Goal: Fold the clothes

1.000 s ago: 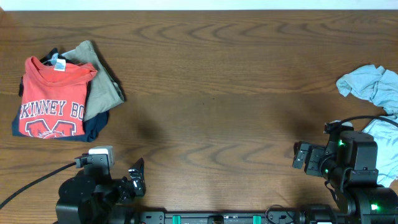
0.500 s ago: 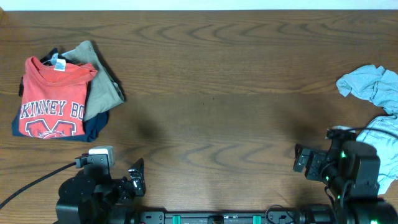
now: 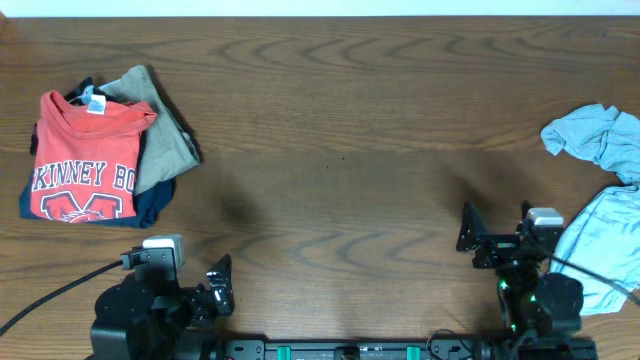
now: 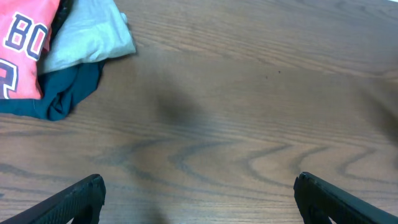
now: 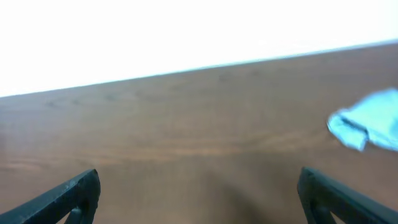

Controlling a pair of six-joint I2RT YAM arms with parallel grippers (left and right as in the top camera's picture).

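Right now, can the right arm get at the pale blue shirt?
Likely yes: pale blue shirt lies beside the right claw, nothing between; the open claw isn't aimed at it, must turn.

A coral-red short-sleeved cotton T-shirt with white block lettering and a chest logo lies folded flat, print up and collar towards the far edge, at the left end of the brown wooden table. It tops a small stack: a folded beige-grey garment sticks out from beneath its right side, and a dark navy garment shows along the near right corner. At the table's right edge, well apart from the stack, pale grey-blue fabric lies unfolded, as a crumpled bunch and a flatter spread nearer the front; whether they are one shirt cannot be told.
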